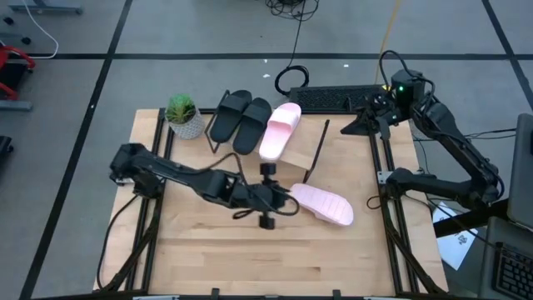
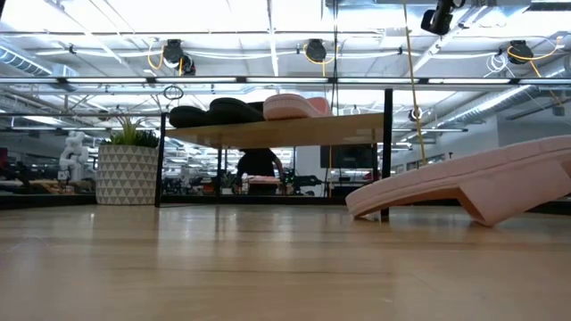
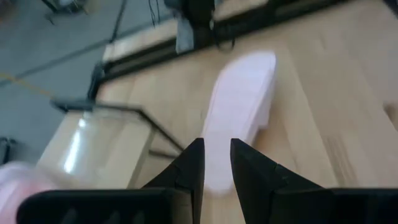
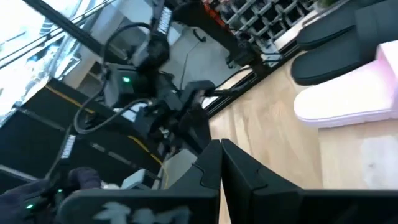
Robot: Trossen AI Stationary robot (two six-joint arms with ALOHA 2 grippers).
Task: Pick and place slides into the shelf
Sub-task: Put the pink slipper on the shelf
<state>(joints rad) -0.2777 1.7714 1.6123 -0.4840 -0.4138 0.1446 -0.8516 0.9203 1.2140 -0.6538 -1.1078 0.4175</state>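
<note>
Left claw (image 1: 279,198) parted a little, empty, still moving, high up near the heel of the loose pink slide (image 1: 322,204) lying on the table (image 1: 208,250) near the shelf (image 1: 296,146). Three slides already shelved. Risks: fingers closing on the sole edge only, slide slipping or tilting mid-lift; collision with shelf frame. Right claw (image 4: 221,155) shut, empty, parked far right. No legible brands or writing.

Grey floor (image 1: 208,33), bright ceiling lights (image 2: 134,13)
</note>
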